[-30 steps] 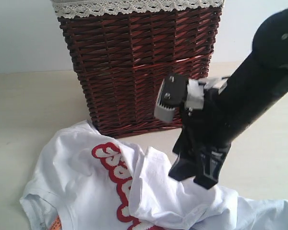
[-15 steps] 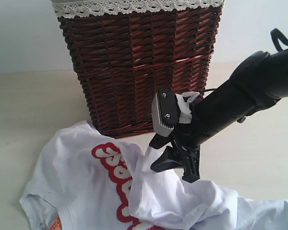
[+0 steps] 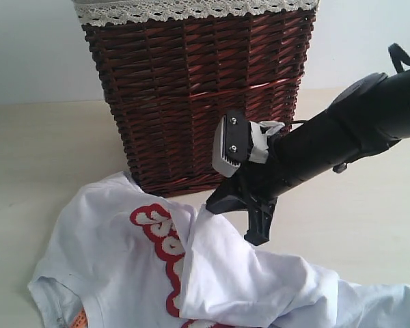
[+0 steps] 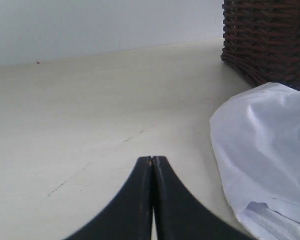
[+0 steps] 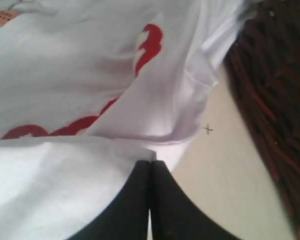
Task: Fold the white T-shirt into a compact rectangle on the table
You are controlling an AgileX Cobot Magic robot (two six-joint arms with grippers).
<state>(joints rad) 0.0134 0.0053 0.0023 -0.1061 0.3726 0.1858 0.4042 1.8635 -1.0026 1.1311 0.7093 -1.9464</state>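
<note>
L gripper (image 4: 151, 159): smooth black tips pressed together, empty, over matte cream table (image 3: 41, 150). White T-shirt (image 3: 116, 253), soft, rumpled, fuzzy red-edged lettering, lies at 6 o'clock of dark woven wicker basket (image 3: 191, 96). R gripper (image 5: 150, 162), shirt's 1 o'clock: tips closed on folded flap's hem.

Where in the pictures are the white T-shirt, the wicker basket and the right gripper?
white T-shirt (image 3: 102, 253): exterior view, plain cloth of the chest.
wicker basket (image 3: 184, 89): exterior view, woven front wall.
right gripper (image 5: 151, 166): right wrist view, where closed fingertips meet.
</note>
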